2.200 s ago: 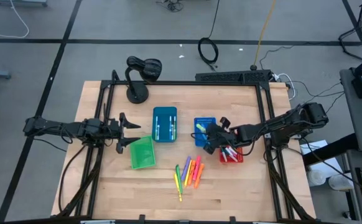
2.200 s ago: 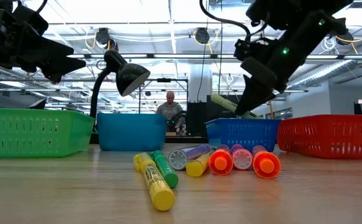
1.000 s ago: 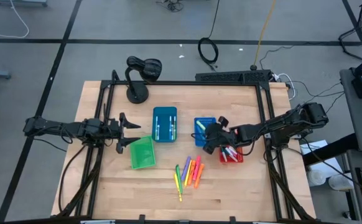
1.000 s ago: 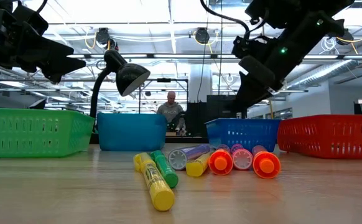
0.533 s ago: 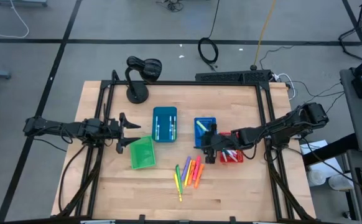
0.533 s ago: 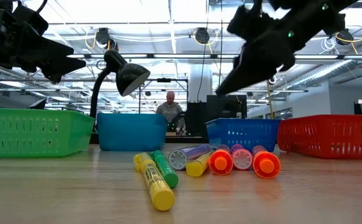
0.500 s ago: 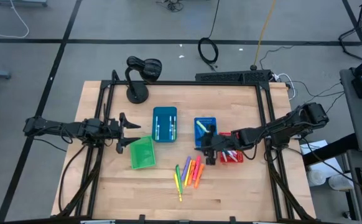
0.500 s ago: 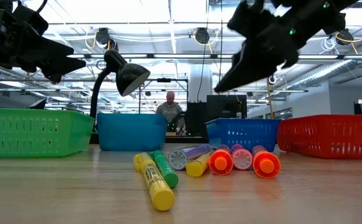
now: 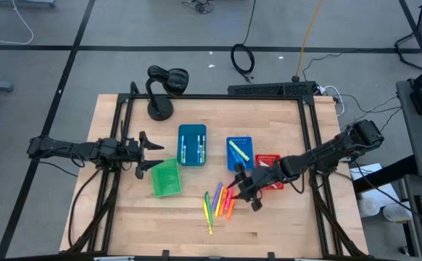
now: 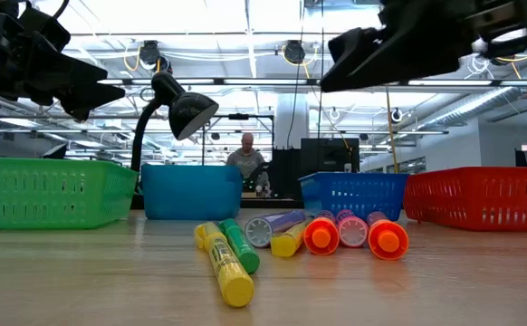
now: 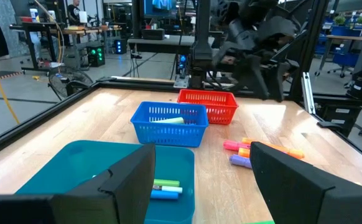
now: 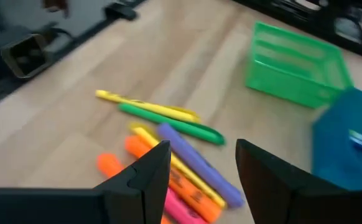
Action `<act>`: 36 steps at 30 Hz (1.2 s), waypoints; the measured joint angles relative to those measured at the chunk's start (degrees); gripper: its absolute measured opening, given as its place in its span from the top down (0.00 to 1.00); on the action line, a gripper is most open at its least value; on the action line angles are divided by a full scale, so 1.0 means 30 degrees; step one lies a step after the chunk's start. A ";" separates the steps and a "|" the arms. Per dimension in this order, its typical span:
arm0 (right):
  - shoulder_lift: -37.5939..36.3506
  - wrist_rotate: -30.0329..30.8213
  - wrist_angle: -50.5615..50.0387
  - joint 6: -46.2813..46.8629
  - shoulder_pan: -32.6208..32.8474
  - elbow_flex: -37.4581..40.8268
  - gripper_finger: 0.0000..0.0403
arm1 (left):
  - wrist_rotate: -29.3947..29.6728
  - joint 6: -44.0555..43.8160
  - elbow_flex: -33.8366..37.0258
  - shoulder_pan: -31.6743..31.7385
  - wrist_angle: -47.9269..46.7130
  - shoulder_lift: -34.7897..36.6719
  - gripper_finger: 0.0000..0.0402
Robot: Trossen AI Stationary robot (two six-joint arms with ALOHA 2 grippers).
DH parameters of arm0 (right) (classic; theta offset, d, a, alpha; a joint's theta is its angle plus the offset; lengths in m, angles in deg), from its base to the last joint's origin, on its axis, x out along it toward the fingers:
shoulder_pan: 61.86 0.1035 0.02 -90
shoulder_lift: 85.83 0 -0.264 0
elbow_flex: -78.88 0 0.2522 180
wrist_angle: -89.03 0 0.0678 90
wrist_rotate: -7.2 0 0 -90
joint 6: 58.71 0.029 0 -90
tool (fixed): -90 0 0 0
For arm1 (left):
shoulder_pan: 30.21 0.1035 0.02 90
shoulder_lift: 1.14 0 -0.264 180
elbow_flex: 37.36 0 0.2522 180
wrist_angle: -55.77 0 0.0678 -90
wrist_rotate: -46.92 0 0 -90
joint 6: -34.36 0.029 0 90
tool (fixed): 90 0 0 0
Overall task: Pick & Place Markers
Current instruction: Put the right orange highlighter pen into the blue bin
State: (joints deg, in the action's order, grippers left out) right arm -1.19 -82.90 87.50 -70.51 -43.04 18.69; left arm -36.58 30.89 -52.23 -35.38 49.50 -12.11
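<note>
Several markers (image 9: pixel 220 201) lie side by side on the table near its front middle, in yellow, green, purple, pink and orange (image 12: pixel 168 123). My right gripper (image 9: pixel 242 192) hovers just right of and above this pile, open and empty (image 12: pixel 199 177), high over it in the low view (image 10: pixel 336 63). One yellow-green marker (image 9: pixel 238 151) lies in the blue bin (image 9: pixel 231 165); others lie in the teal bin (image 9: pixel 192 130). My left gripper (image 9: pixel 153 154) waits open at the table's left, above the green bin (image 9: pixel 165 181).
The red bin (image 9: pixel 270 158) stands right of the blue bin, partly under my right arm. A black desk lamp (image 9: pixel 160 90) stands at the far left. A black frame runs along the table's edges. Bare wood lies left and right of the marker pile.
My right gripper has left the blue bin and swung toward the table's near edge, over the marker pile, rising a little. It has rolled about its own line and tipped up from steeply down to a slant. The yellow-green marker it carried earlier lies in the blue bin.
</note>
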 joint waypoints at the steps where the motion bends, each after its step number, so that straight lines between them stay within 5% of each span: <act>1: 0.0000 -0.0205 0.0000 -0.0129 0.0144 0.0000 0.58 | -0.0005 0.0000 0.0007 0.0000 0.0004 -0.0005 0.34; 8: 0.0000 -0.4294 -0.0296 -0.1104 0.1169 0.0000 0.58 | -0.0002 -0.0003 0.0007 0.0000 0.0004 0.0000 0.34; 15: 0.0000 -0.4452 0.0289 -0.1355 0.2046 0.0000 0.58 | -0.0001 -0.0001 0.0007 0.0000 0.0004 -0.0001 0.34; 22: 0.0011 -0.0645 0.1330 -0.2969 0.2618 -0.0084 0.58 | 0.0000 0.0000 0.0007 0.0000 0.0004 -0.0004 0.34; 28: 0.0724 0.2045 -0.4247 -0.3343 0.2590 -0.2724 0.58 | -0.0007 0.0000 0.0007 0.0000 0.0004 -0.0007 0.34; 36: 0.4291 0.2025 -1.0571 -0.4124 0.2578 -0.6417 0.58 | 0.0000 0.0000 0.0007 0.0000 0.0005 0.0000 0.34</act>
State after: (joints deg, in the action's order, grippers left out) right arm 11.68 -76.82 55.79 -82.88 -35.31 -0.56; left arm -36.58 30.89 -52.20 -35.38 49.52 -12.11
